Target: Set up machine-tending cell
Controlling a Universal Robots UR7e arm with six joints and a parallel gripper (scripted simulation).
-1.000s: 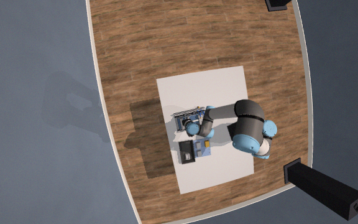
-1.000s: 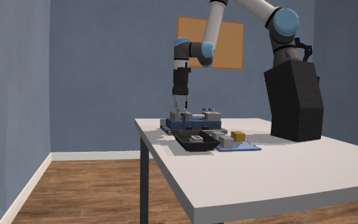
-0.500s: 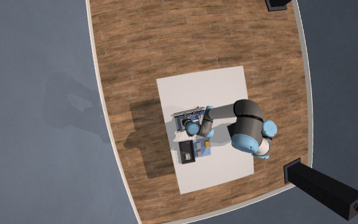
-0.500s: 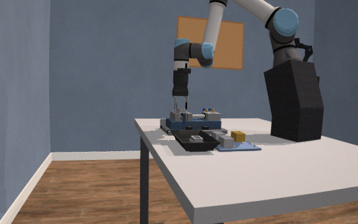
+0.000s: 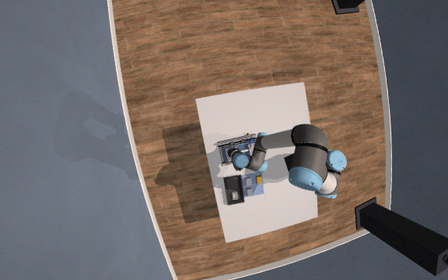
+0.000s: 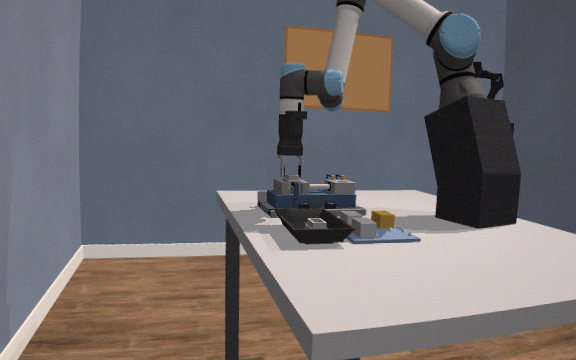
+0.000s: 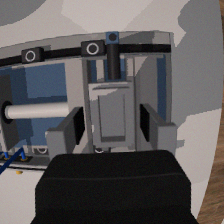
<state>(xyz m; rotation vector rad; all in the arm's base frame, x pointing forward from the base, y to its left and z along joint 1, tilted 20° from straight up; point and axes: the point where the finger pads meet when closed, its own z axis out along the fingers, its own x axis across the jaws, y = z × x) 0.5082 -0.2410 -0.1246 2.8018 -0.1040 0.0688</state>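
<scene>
gripper (image 7: 112,123) hangs wide open, empty, fingers either side of the aluminium blank (image 7: 113,114) in the vise (image 6: 313,199)

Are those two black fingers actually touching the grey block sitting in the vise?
Apart. The wrist view shows the end effector open, with a strip of gap between each finger and the aluminium blank on either side.
</scene>
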